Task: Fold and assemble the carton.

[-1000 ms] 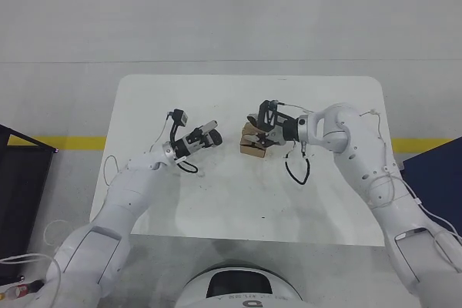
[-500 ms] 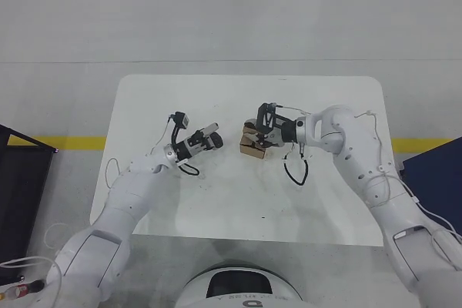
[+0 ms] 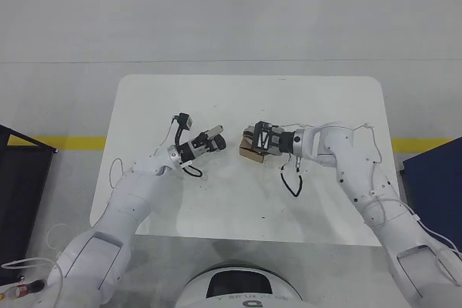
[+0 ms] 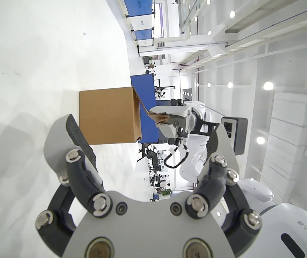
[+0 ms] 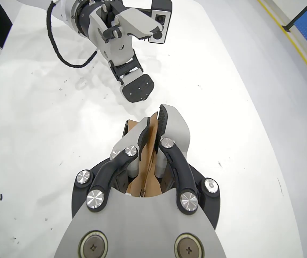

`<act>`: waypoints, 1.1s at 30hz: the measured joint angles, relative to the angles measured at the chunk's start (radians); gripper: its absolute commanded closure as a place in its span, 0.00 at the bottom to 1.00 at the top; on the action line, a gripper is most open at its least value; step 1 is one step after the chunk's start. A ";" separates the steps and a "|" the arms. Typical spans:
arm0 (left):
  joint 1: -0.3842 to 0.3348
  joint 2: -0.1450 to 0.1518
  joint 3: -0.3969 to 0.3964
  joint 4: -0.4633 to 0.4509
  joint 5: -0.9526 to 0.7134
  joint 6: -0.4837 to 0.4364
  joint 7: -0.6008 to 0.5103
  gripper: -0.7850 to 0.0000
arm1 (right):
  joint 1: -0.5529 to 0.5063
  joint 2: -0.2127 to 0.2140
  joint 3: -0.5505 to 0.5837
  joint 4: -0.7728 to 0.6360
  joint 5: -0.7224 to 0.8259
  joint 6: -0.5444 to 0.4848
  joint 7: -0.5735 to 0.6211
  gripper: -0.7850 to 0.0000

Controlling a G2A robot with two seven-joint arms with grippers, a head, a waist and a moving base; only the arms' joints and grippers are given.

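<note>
Risks tearing the flap [image 5: 150, 146] pinched between the right jaws if tugged with the carton [image 4: 106, 115] unbraced, just ahead of the wide-open, empty left jaws.

No text, number or sign can be read except 智元机器人 on the white robot body. The visible face of the carton [image 4: 106, 115] is plain brown board. Small white marks on the blue partition panels [image 4: 138, 2] in the room beyond the desk are too small to read.
</note>
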 measured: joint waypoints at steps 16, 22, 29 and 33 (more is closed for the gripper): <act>0.043 -0.002 0.014 -0.035 0.028 -0.001 0.060 0.00 | -0.071 0.020 0.018 -0.043 -0.133 0.032 -0.100 0.76; 0.053 -0.003 0.014 -0.037 0.021 -0.009 0.069 0.00 | -0.067 0.019 0.014 -0.042 -0.133 0.029 -0.085 0.81; 0.056 -0.004 0.015 -0.034 0.015 -0.011 0.071 0.00 | -0.065 0.016 0.002 -0.047 -0.140 0.044 -0.057 0.87; 0.055 -0.004 0.014 -0.031 0.011 -0.011 0.067 0.00 | -0.067 0.015 0.000 -0.056 -0.143 0.062 -0.054 0.89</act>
